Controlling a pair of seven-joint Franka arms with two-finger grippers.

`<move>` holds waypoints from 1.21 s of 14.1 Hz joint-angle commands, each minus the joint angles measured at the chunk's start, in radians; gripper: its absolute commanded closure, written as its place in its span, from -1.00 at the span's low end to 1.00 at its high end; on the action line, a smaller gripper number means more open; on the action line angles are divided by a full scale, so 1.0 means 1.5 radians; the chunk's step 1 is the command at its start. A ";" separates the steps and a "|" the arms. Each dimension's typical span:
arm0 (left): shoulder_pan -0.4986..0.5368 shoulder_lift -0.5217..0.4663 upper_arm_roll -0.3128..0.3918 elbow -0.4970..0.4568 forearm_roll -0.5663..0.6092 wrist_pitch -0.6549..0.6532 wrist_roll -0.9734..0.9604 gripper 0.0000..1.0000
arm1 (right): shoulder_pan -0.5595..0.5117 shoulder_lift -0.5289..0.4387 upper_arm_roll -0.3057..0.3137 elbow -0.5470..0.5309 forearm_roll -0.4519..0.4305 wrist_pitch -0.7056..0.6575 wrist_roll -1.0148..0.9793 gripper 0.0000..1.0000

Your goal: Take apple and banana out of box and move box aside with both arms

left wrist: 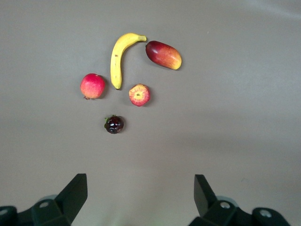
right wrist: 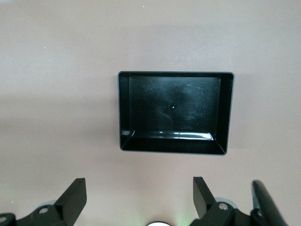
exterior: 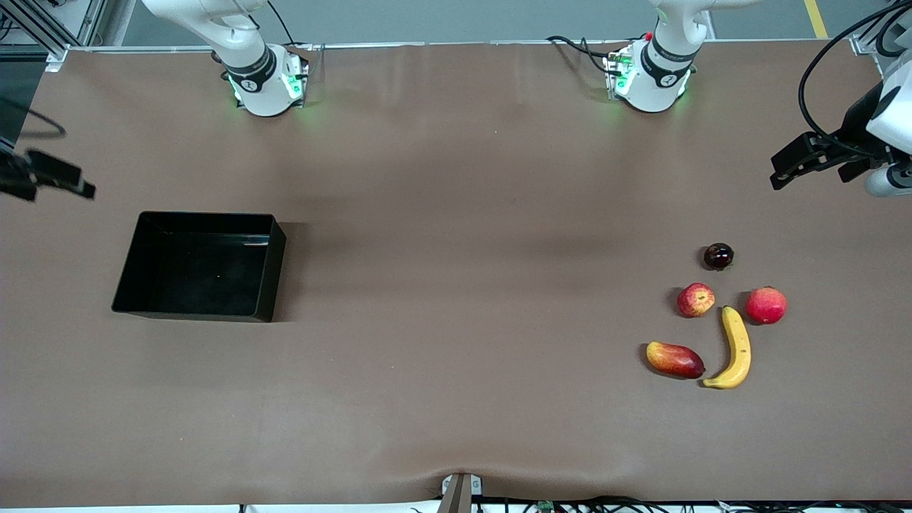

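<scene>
While both arms are high at the table's two ends, the left gripper point(left wrist: 139, 195) hangs with its fingers spread wide and nothing between them, over bare table at the left arm's end. Near it lies a cluster of fruit: a dark plum point(exterior: 718, 256), then the apple point(exterior: 696, 300) and a second red fruit point(exterior: 766, 305), with the banana point(exterior: 734, 348) between them and a mango point(exterior: 675, 359) beside its tip. The right gripper point(right wrist: 139, 195), equally spread and empty, hangs over the table's other end, near the black box point(exterior: 200, 266), which holds nothing.
</scene>
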 commanded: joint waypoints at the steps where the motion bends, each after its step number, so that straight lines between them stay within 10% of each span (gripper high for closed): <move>1: -0.006 -0.026 0.009 -0.033 -0.016 0.004 0.015 -1.00 | 0.006 -0.044 0.011 -0.037 -0.048 0.000 0.015 -1.00; 14: -0.002 -0.027 0.005 -0.060 -0.018 0.016 0.019 -1.00 | 0.006 -0.085 0.014 -0.093 -0.064 0.035 0.006 -1.00; 17: -0.003 -0.027 0.005 -0.065 -0.018 0.026 0.019 -1.00 | -0.046 -0.087 0.087 -0.094 -0.064 0.036 0.006 -1.00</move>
